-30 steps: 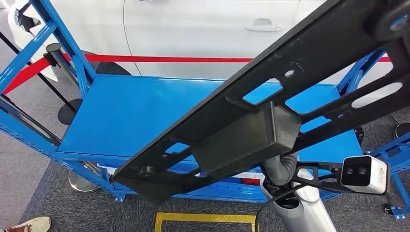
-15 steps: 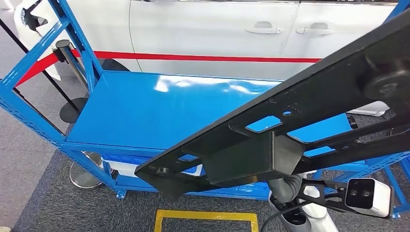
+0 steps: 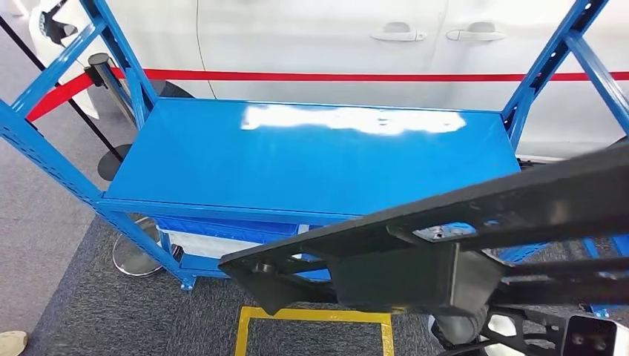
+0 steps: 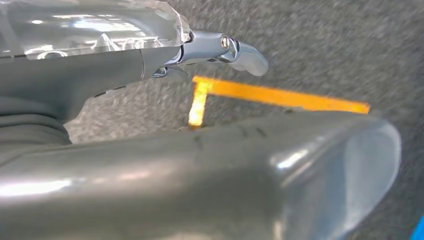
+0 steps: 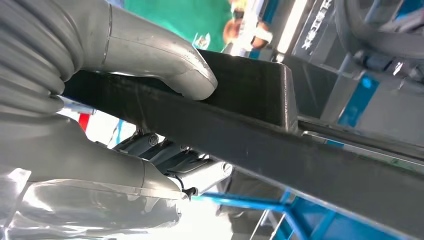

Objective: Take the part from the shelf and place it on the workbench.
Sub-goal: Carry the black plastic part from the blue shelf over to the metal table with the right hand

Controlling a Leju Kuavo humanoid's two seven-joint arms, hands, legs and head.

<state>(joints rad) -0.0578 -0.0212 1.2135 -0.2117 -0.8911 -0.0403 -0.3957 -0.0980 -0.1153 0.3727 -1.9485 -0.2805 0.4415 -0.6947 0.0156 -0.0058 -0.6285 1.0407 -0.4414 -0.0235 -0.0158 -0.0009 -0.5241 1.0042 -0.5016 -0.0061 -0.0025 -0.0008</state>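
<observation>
The long black frame-like part (image 3: 415,259) with a boxy middle block stretches across the bottom of the head view, in front of the blue shelf's flat top (image 3: 297,163) and nearer to me than its front edge. My right hand (image 3: 456,328) grips it from beneath at the block. In the right wrist view the grey thumb (image 5: 165,65) presses on one face of the part (image 5: 300,150) and the darker fingers (image 5: 175,160) curl under it. My left hand (image 4: 150,150) hangs over the grey carpet with nothing in it, its fingers apart.
Blue uprights (image 3: 111,44) stand at the shelf's corners, with a lower tier (image 3: 222,230) beneath. A white car (image 3: 297,37) with a red belt (image 3: 297,76) and a stanchion (image 3: 100,63) lies behind. Yellow floor tape (image 3: 311,315) marks a square on the carpet. A person's shoe (image 3: 11,341) is at bottom left.
The black part has moved out of the way, bringing the whole blue shelf top into sight. The part has dropped from a steep diagonal to a lower, flatter line, still in my right hand.
</observation>
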